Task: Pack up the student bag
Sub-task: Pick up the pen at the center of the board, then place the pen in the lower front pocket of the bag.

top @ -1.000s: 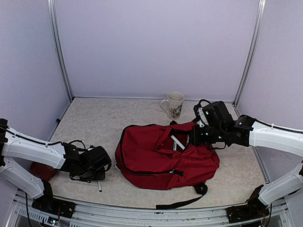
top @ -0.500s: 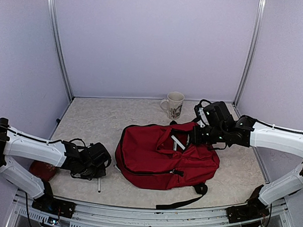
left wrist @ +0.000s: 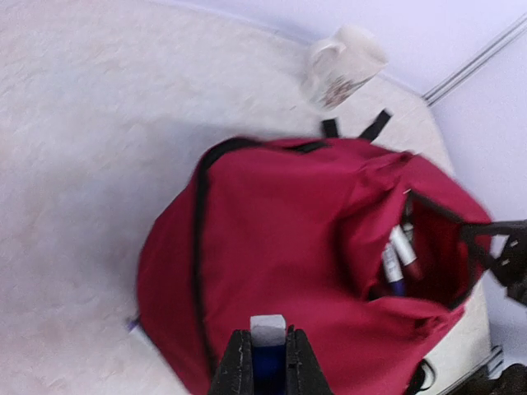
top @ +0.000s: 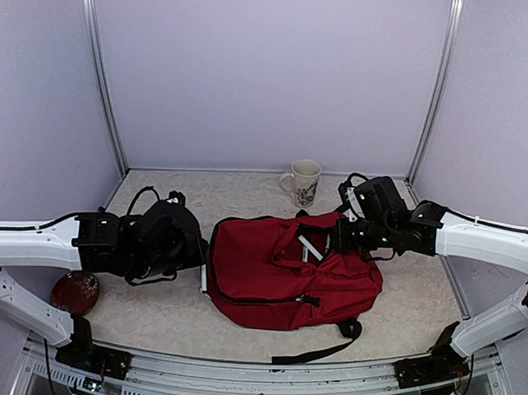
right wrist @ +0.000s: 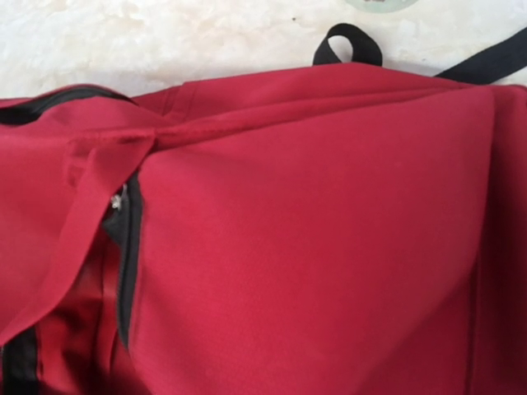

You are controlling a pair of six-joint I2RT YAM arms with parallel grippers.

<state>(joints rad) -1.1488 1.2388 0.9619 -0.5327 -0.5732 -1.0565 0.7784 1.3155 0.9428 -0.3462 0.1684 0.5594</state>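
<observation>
The student bag [top: 279, 276] lies in the middle of the table, dark red with black zippers. Its upper pocket gapes open, with several pens [left wrist: 399, 259] inside. My left gripper [left wrist: 268, 336] is shut on a blue marker with a white end [left wrist: 268, 327] and hangs over the bag's left part [left wrist: 280, 239]. In the top view the left gripper [top: 191, 245] sits at the bag's left edge. My right gripper [top: 339, 236] is at the pocket's raised rim, shut on the fabric. Red fabric [right wrist: 313, 247] fills the right wrist view and hides the fingers.
A patterned mug [top: 304, 181] stands behind the bag near the back wall, also in the left wrist view [left wrist: 346, 62]. A dark red round object [top: 74, 291] lies at the front left. Black straps [top: 315, 351] trail off the bag's front. Walls enclose three sides.
My left gripper closed on the marker at the front left, lifted it off the table and swung right and up to the bag's left edge. The right arm has stayed still.
</observation>
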